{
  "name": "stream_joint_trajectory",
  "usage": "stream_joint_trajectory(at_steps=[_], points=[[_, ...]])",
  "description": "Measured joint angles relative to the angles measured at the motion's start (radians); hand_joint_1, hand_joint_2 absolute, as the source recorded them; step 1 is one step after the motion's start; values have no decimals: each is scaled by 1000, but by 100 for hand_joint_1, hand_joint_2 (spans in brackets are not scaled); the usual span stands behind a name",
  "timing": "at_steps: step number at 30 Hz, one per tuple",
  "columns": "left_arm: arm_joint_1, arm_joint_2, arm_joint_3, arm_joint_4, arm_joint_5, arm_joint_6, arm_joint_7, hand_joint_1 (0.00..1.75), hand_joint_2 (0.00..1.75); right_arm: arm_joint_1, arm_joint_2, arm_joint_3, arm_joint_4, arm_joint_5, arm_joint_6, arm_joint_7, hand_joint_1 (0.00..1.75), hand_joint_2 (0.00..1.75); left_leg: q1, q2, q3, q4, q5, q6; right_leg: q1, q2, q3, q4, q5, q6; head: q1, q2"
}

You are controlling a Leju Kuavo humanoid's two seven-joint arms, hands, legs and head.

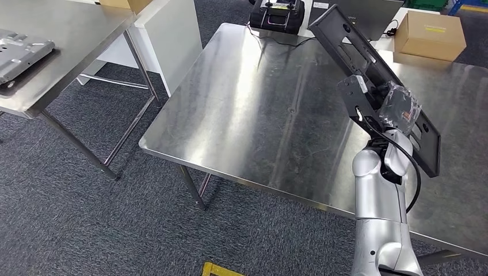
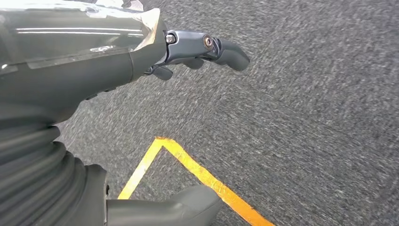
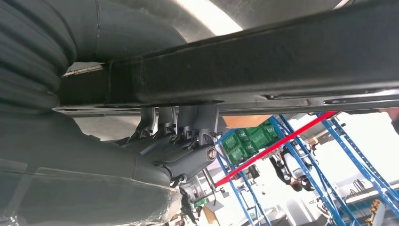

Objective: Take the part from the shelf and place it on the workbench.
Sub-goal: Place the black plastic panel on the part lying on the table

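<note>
A long flat black part (image 1: 368, 69) is held tilted above the steel workbench (image 1: 270, 109), over its right half. My right hand (image 1: 397, 109) grips it around its middle, on a silver arm rising from the front edge. In the right wrist view the black part (image 3: 263, 70) runs across the picture as a dark bar, with the hand's fingers (image 3: 188, 136) curled around its edge. My left hand (image 2: 197, 49) hangs over grey carpet, its fingers apart and holding nothing.
A black controller (image 1: 276, 12) and a cardboard box (image 1: 431, 34) sit at the workbench's far edge. A second steel table (image 1: 69, 40) with a grey metal part (image 1: 20, 52) stands to the left. Yellow floor tape (image 2: 197, 169) marks the carpet.
</note>
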Motion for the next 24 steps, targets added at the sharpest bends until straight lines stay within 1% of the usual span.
stream_joint_trajectory(at_steps=[2,4,8,11,13,17,20,24], points=[[0,0,0,0,0,-1,-3,0,175,-8,0,0,8,1,0,1,175,175,0,0,1,0,1,-4,0,0,2,0,1,-2,0,0],[0,0,0,0,1,-2,-3,0,175,-16,0,-1,15,1,0,1,175,175,0,0,3,0,2,-6,-1,0,4,0,2,-2,0,0],[0,0,0,0,3,-4,-3,0,175,-27,0,-1,27,4,0,4,175,175,-2,0,7,0,2,-7,-2,-1,8,0,2,-2,0,0],[0,0,1,0,18,-21,-1,0,175,-44,0,-2,55,31,0,25,175,175,-4,0,8,1,2,-7,-3,-1,10,0,2,-2,0,0],[-1,-1,1,0,23,-23,0,0,175,-63,0,-5,98,69,-1,54,175,175,-4,0,9,1,2,-7,-3,-1,10,0,2,-2,0,0],[-1,-1,2,0,33,-8,-5,0,175,-107,-1,-17,235,162,-10,113,175,175,-6,0,10,2,2,-7,-5,-1,11,-1,2,-2,0,0],[-1,-1,3,0,39,-1,-8,0,175,-120,-1,-24,308,187,-15,127,175,175,-6,0,10,2,2,-6,-6,-1,11,-1,2,-2,0,0],[-1,-1,3,0,41,0,-9,0,175,-133,-1,-31,362,194,-17,131,175,175,-6,0,10,2,2,-6,-6,-1,11,-1,1,-2,0,0]])
